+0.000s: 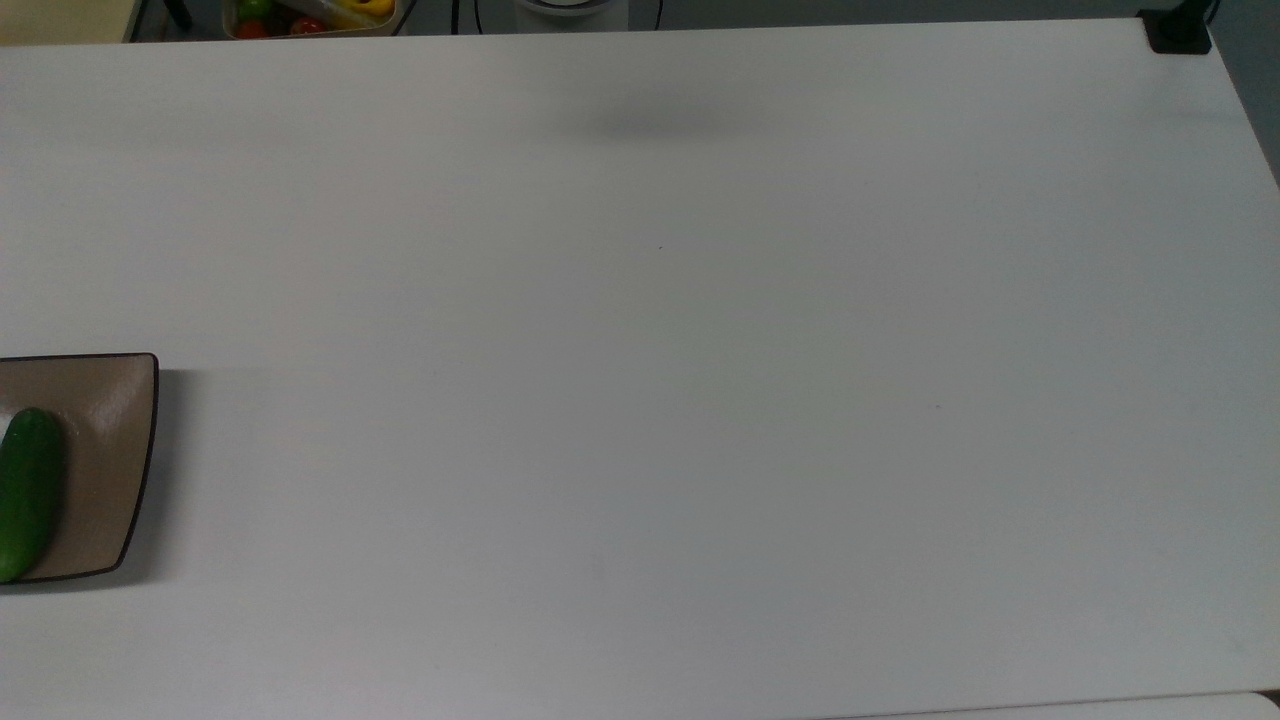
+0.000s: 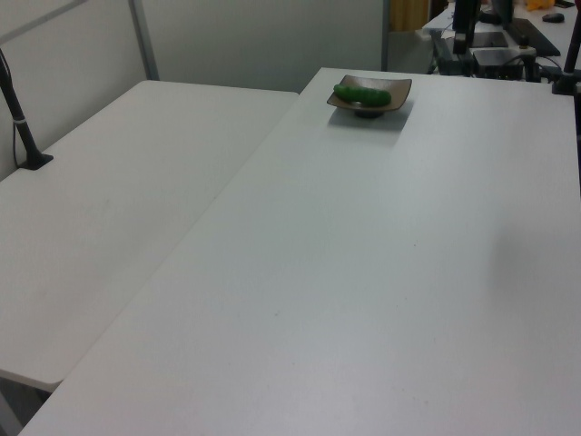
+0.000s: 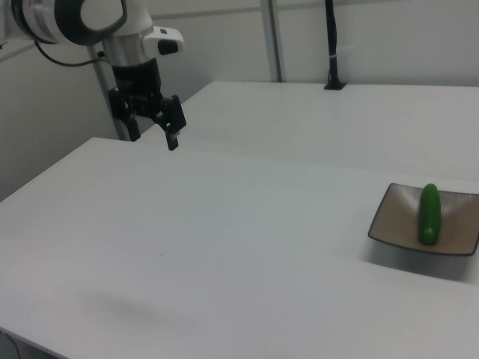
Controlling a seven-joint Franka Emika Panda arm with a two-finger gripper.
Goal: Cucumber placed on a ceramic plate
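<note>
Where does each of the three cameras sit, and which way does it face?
Top view: overhead, looking straight down on the white table; ceramic plate at the top view's left edge.
Left view: raised at one table end, looking along it to the far plate.
Right view: raised at the opposite side; arm and open gripper on the right view's left.
All share the cucumber on the plate.

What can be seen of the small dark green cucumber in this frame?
The small dark green cucumber is smooth-skinned, slightly glossy and gently curved, with rounded ends. It lies flat on its side in the shallow dished centre of the glossy taupe-brown square ceramic plate, shorter than the plate's side and within the thin dark rim. In the top view it lies lengthwise at the top view's left edge, partly cut off. In the left view it sits across the plate at the far end of the white table. Only the plate touches it.
</note>
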